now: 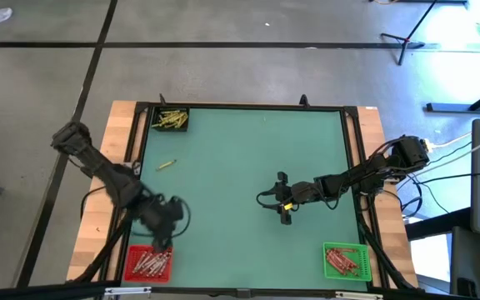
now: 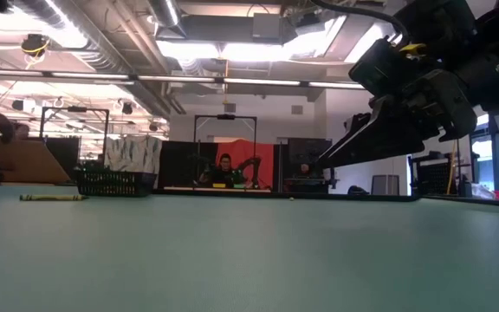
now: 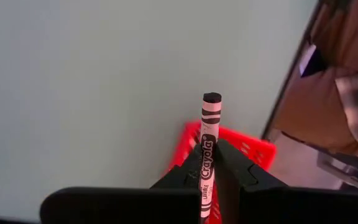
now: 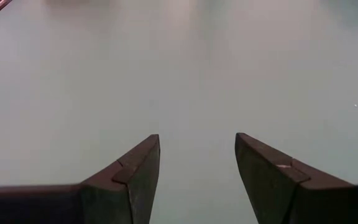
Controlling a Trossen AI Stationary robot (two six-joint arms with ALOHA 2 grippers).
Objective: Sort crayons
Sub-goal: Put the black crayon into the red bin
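Risk item: thin black-and-white paper-wrapped crayon (image 3: 209,155) clenched in my left gripper (image 3: 211,163) above the red square bin (image 3: 253,149), right fingers (image 4: 138,171) released; tilted release could miss.

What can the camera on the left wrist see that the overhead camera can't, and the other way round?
Only the left wrist view shows the crayon pinched upright between the left gripper's fingers. Only the high view shows the right gripper open at mid-table, a loose crayon, the black bin and the green bin. Both show the green mat and the red bin.
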